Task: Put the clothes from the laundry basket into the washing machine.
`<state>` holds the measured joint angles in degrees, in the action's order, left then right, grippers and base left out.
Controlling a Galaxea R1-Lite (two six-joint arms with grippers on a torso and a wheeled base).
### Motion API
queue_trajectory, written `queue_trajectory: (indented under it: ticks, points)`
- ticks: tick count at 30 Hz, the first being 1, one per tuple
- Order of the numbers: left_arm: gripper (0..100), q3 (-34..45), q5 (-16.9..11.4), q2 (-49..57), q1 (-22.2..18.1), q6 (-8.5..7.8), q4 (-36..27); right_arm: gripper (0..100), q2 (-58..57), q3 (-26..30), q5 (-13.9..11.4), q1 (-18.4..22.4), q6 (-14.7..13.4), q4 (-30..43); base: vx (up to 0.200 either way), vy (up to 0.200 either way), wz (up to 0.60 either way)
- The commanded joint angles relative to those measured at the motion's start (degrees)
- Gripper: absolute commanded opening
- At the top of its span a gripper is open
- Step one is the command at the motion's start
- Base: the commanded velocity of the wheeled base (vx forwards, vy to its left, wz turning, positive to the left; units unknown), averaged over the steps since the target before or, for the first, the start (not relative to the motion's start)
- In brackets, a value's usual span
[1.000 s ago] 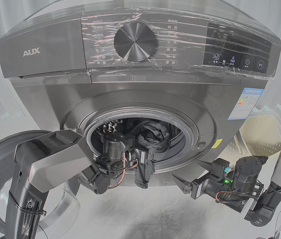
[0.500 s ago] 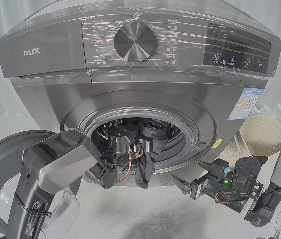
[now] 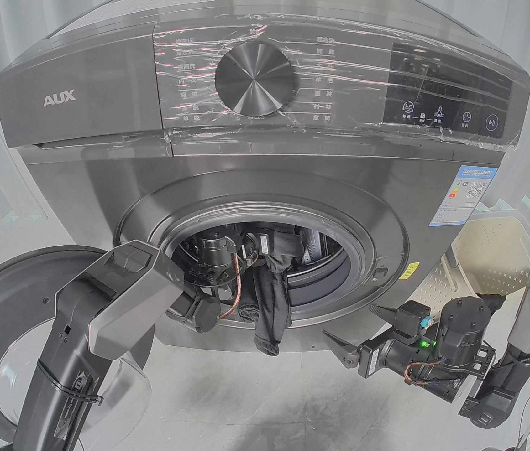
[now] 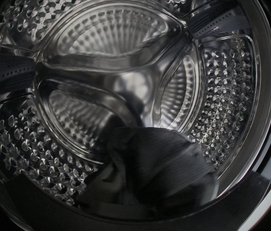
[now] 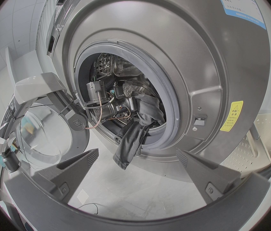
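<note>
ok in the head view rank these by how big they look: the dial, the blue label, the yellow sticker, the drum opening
Largest to smallest:
1. drum opening
2. dial
3. blue label
4. yellow sticker
The label sits near the curved edge of the view, so it may look squeezed, but the dial is still clearly bigger.

Silver-grey metal washing machine (image 3: 89,183): uniform grey casing. Polished steel drum (image 4: 228,81): bright silver, embossed throughout with rows of small dimples. Crumpled fabric garment (image 3: 271,308): plain dark charcoal. Perforated plastic laundry basket (image 3: 497,252): cream, with cross-shaped cut-outs. Small warning sticker (image 5: 231,116): yellow. Rectangular paper label (image 3: 470,194): blue and white.
</note>
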<state>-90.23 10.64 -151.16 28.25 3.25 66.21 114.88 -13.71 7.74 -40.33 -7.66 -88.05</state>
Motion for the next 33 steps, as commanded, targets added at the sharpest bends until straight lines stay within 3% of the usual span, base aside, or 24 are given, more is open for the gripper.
queue_trajectory:
  ticks: [1, 6, 12, 16, 19, 25, 28, 33]
  points:
    - [100, 1.55, -0.1, -0.1, -0.21, 0.0, 0.15, 100, 0.16, 0.09, -0.01, -0.02, -0.08, -0.1, 0.0, 0.0, 0.0]
    - [100, 9.46, -1.06, 2.89, 0.85, -0.18, 0.59, 100, 0.16, 0.18, -0.01, -0.02, -0.08, -0.01, 0.0, 0.0, 0.0]
    - [100, 20.19, -4.4, 7.37, 2.43, -0.88, 2.61, 100, 0.16, 0.18, -0.01, -0.02, 0.01, -0.01, 0.0, 0.0, 0.0]
    - [100, 25.81, -5.19, 9.4, 3.22, -2.02, 2.96, 100, 0.16, 0.18, -0.01, -0.02, 0.01, -0.01, 0.0, 0.0, 0.0]
    - [100, 27.74, -5.98, 9.57, 3.4, -2.99, 3.93, 100, 0.16, 0.09, -0.01, -0.1, 0.01, -0.01, 0.0, 0.0, 0.0]
    - [100, 29.24, -6.69, 9.4, 4.36, -3.17, 4.37, 100, 0.16, 0.09, -0.01, -0.37, -0.08, -0.01, 0.0, 0.0, 0.0]
    - [100, 31.44, -9.85, 8.96, 4.8, -3.17, 4.11, 100, 0.25, 0.09, -0.01, -0.45, -0.08, -0.01, 0.0, 0.0, 0.0]
    - [100, 31.0, -10.55, 5.35, 4.19, -4.22, 4.28, 100, 0.25, 0.09, -0.01, -0.45, -0.08, -0.01, 0.0, 0.0, 0.0]
